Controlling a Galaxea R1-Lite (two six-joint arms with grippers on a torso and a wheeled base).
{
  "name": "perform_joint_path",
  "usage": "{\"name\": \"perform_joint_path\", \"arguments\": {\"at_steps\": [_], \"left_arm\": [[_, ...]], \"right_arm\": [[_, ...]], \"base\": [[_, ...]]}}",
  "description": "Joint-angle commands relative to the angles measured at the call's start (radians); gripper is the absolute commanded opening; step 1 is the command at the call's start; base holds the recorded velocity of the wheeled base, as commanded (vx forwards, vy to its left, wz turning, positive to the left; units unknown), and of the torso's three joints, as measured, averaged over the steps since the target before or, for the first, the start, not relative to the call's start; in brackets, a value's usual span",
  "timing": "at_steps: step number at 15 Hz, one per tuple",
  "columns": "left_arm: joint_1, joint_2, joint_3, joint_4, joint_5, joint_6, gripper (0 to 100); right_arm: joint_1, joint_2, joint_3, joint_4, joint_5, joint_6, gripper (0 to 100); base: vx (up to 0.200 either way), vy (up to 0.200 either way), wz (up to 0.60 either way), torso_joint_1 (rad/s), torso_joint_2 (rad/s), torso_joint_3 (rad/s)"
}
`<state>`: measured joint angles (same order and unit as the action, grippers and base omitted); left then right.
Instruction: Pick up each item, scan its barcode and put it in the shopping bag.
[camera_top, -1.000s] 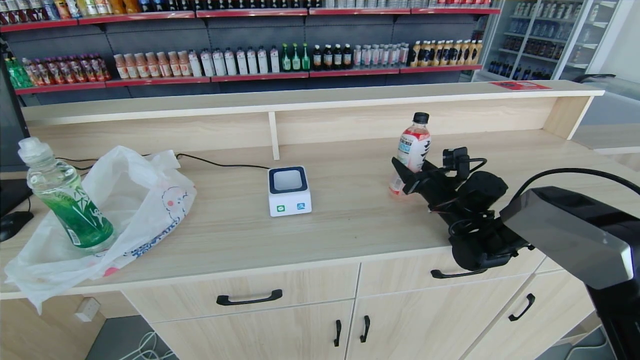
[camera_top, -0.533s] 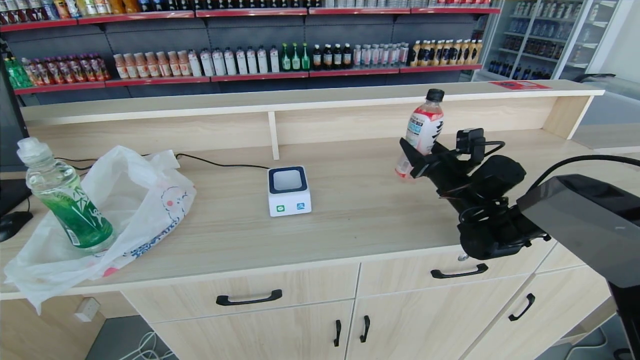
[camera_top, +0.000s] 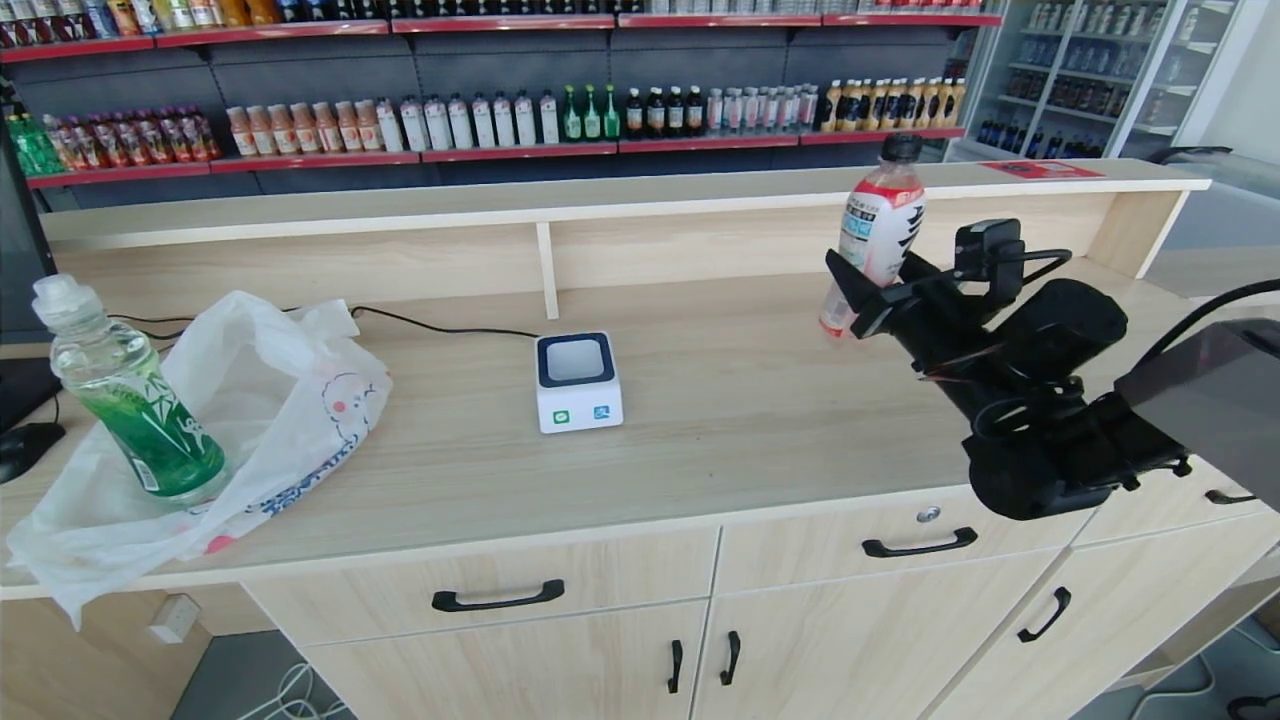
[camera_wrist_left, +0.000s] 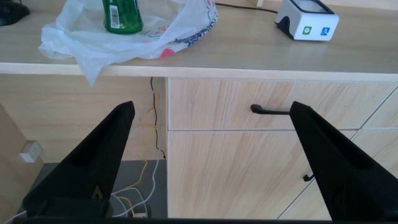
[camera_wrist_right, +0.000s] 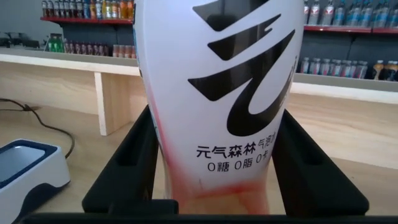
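A: Got how far?

B: Judged about halfway. Took the counter (camera_top: 720, 430) first and found the bag (camera_top: 300, 400) crumpled at the left end, well apart from everything on the right.

A: And the grippers?

B: Found the left gripper (camera_wrist_left: 211, 106) low, in front of the drawers (camera_wrist_left: 249, 118), fingers spread wide on nothing. Found the right gripper (camera_top: 870, 285) above the right part of the counter, fingers clamped on the lower body of the pink bottle (camera_top: 885, 225).

A: Bottles, then?

B: Saw the green bottle (camera_top: 140, 410) upright among the bag's folds. Could not tell whether truly inside or just standing on the plastic. Counted as bagged, or near enough. Saw the pink bottle upright too, held clear of the counter, off to the right of the scanner (camera_top: 578, 382) and well apart.

A: Scanned yet?

B: Could not tell for certain; saw no sign either way. Noted the scanner mid-counter, face up, with nothing above. Judged the pink bottle's scan not yet done, given the gap.

A: Left to do?

B: Reckoned two steps: bring the pink bottle over the scanner for the read, then carry across to the bag and release beside the green bottle. Expected the long reach to the left end to need the most care
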<state>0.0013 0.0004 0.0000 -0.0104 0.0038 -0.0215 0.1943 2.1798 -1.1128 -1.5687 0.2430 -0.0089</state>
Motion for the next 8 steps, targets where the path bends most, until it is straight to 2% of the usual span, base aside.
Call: {"name": "perform_joint_path", "arguments": {"at_steps": [1, 4, 7, 8], "left_arm": [[0.0, 0.001, 0.0, 0.0, 0.001, 0.0, 100], [0.0, 0.001, 0.0, 0.0, 0.001, 0.0, 100], [0.0, 0.001, 0.0, 0.0, 0.001, 0.0, 100], [0.0, 0.001, 0.0, 0.0, 0.001, 0.0, 100]], "right_arm": [[0.036, -0.235, 0.241, -0.002, -0.001, -0.071, 0], [0.114, -0.351, 0.413, -0.002, -0.002, -0.106, 0], [0.174, -0.385, 0.444, -0.002, -0.001, -0.085, 0], [0.217, -0.402, 0.452, -0.002, -0.001, -0.032, 0]], "base": [[0.0, 0.0, 0.0, 0.0, 0.0, 0.0], [0.0, 0.0, 0.0, 0.0, 0.0, 0.0], [0.0, 0.0, 0.0, 0.0, 0.0, 0.0], [0.0, 0.0, 0.0, 0.0, 0.0, 0.0]]}}
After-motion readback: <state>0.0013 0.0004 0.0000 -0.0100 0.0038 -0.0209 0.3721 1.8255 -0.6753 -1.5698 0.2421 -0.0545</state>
